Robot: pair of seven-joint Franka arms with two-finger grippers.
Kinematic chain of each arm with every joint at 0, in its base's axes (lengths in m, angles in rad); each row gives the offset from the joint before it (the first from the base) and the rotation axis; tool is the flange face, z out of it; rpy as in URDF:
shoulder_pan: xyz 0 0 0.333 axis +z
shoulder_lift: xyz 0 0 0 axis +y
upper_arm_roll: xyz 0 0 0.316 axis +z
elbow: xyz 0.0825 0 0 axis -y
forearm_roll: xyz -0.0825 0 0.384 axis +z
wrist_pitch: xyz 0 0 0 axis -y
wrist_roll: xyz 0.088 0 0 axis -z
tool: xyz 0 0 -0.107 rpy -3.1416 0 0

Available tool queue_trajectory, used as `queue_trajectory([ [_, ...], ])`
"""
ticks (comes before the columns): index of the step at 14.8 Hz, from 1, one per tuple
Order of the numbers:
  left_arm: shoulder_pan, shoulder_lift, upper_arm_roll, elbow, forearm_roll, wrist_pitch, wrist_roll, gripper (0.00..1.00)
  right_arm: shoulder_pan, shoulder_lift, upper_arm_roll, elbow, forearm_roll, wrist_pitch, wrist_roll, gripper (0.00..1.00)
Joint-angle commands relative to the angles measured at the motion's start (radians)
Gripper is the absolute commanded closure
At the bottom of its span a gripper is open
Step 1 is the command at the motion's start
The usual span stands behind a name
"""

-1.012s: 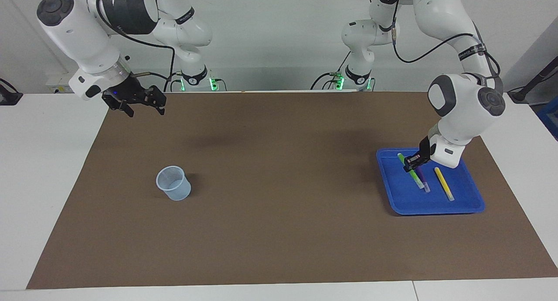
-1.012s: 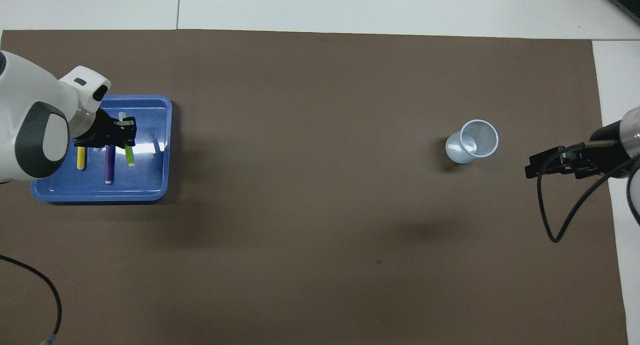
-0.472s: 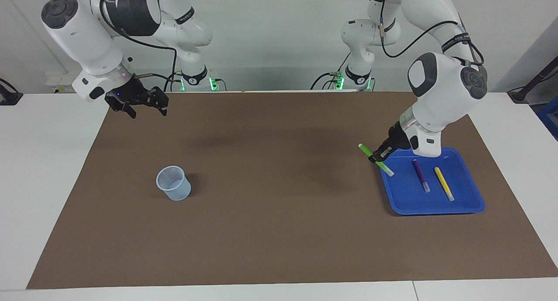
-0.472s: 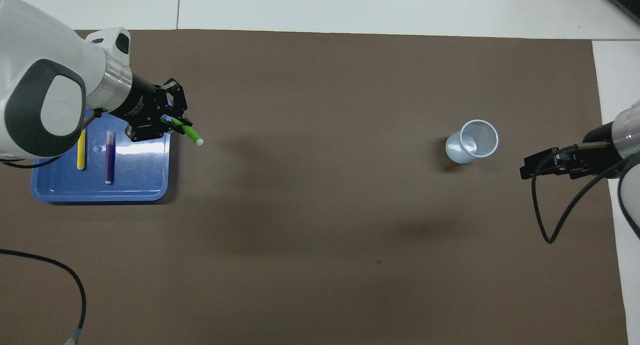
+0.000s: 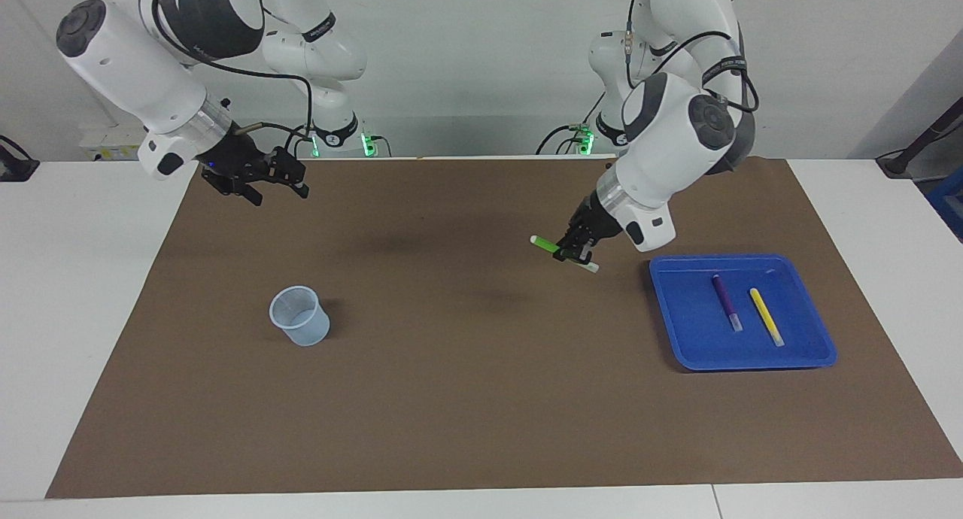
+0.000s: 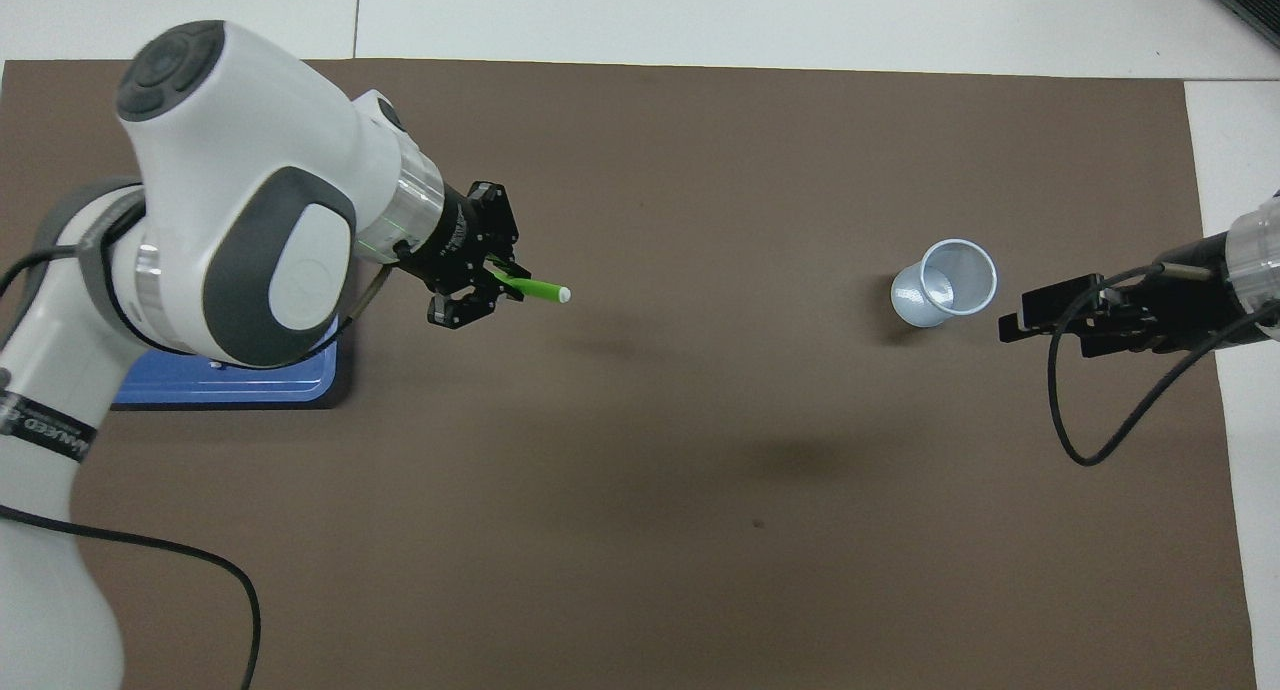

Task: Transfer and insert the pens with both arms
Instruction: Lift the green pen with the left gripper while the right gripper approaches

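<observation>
The slim green marker pen with its pale whitish end cap is up in the air, tilted, pinched near its middle by the left gripper, whose fingertips are pressed onto the barrel. It hangs over the bare brown table mat, between the shallow blue plastic tray and the middle of the table. In the overhead view the same pen pokes out of the left gripper with one rounded pale tip pointing toward the right arm's end.

The facing view shows the slim purple marker pen and the slim yellow marker pen lying side by side, apart, in the tray, each pale cap at the end farther from the robots. In the overhead view the left arm's white body covers both, and only a corner of the tray shows.

The small translucent pale-blue plastic cup stands upright on the mat toward the right arm's end; both views look down into it.

The right gripper hangs above the mat's edge at its own end, jaws spread wide and holding nothing; from overhead, this gripper sits just beside the cup.
</observation>
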Motion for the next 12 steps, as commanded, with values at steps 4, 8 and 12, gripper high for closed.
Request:
queue_trajectory([
  [4, -0.203, -0.055, 0.020, -0.113, -0.017, 0.208, -0.289, 1.00, 0.018, -0.013, 0.011, -0.031, 0.235, 0.107, 0.195, 0.00],
  [8, -0.256, -0.043, 0.018, -0.129, -0.018, 0.402, -0.477, 1.00, 0.070, 0.025, 0.011, -0.031, 0.293, 0.213, 0.287, 0.00],
  [12, -0.303, -0.030, 0.018, -0.124, -0.018, 0.549, -0.588, 1.00, 0.125, 0.028, 0.011, -0.071, 0.293, 0.245, 0.341, 0.00],
])
